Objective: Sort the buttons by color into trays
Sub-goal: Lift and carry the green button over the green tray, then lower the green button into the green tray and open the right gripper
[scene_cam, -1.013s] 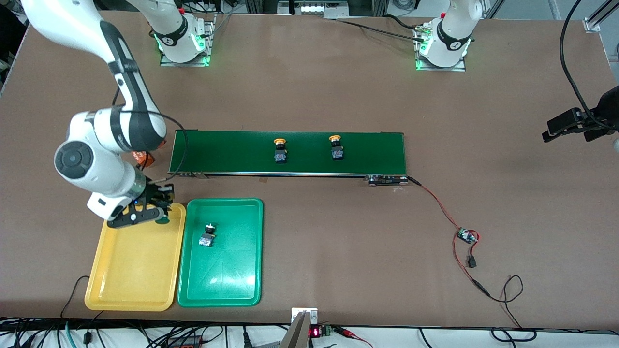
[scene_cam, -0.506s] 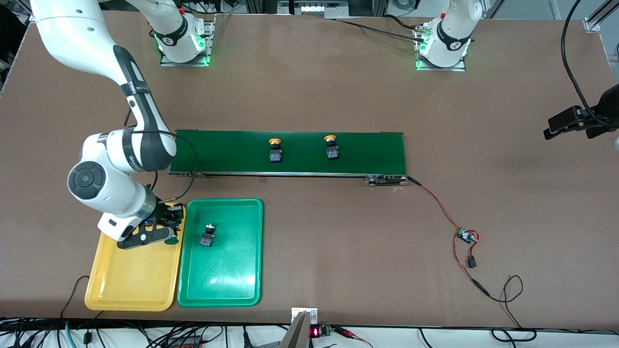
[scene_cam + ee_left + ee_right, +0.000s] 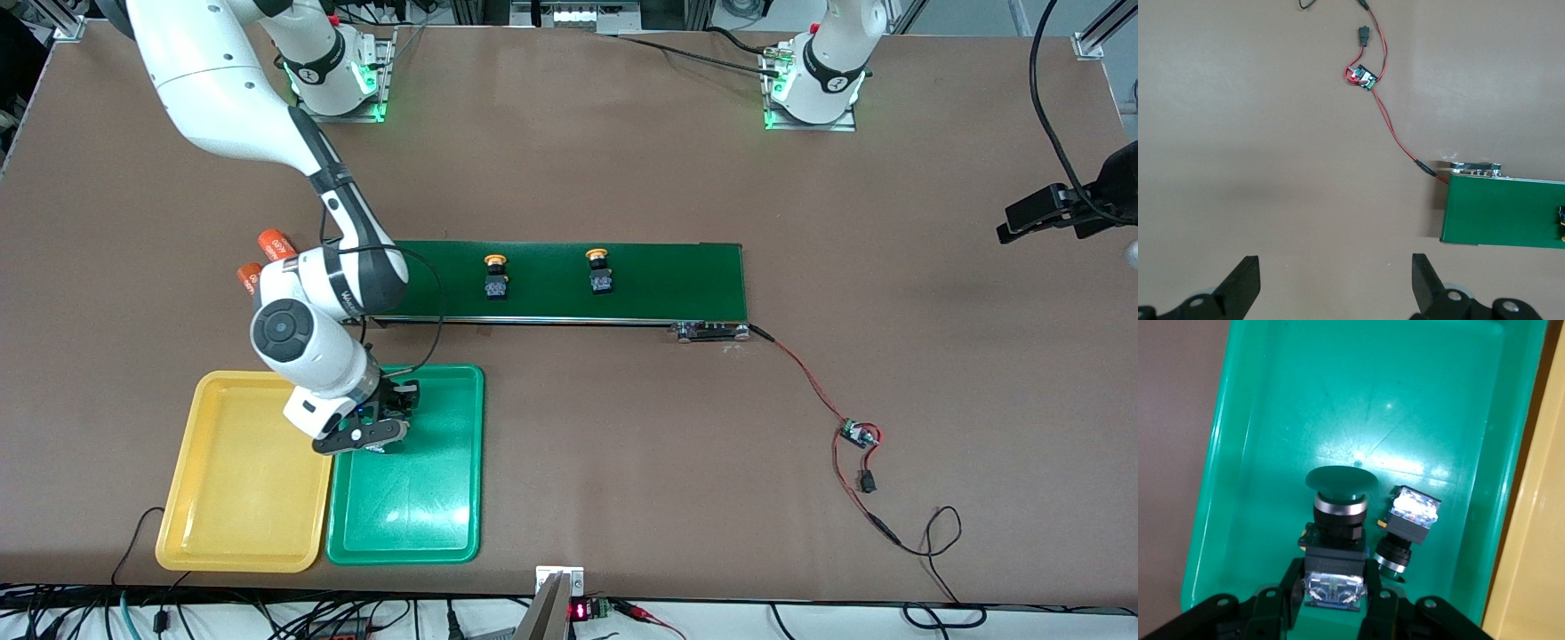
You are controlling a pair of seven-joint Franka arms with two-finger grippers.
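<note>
My right gripper [image 3: 384, 425] is over the green tray [image 3: 418, 507]. In the right wrist view it [image 3: 1333, 579] is shut on the block body of a green-capped button [image 3: 1340, 487]. A second green-capped button [image 3: 1406, 523] lies on its side in the green tray [image 3: 1271, 420], right beside the held one. The yellow tray [image 3: 240, 480] beside it holds nothing. Two yellow-capped buttons [image 3: 495, 277] [image 3: 600, 272] lie on the dark-green conveyor belt [image 3: 676, 280]. My left gripper [image 3: 1040, 218] waits high over the table's left-arm end, open and empty [image 3: 1335, 287].
Two orange cylinders [image 3: 276, 242] [image 3: 249, 276] lie near the belt's right-arm end. A small circuit board [image 3: 858, 434] with red and black wires runs from the belt's left-arm end; it also shows in the left wrist view [image 3: 1361, 75]. Cables hang along the table's near edge.
My right gripper has moved from over the yellow tray to over the green tray, still holding the green-capped button. The two yellow-capped buttons have drifted along the belt toward the right arm's end.
</note>
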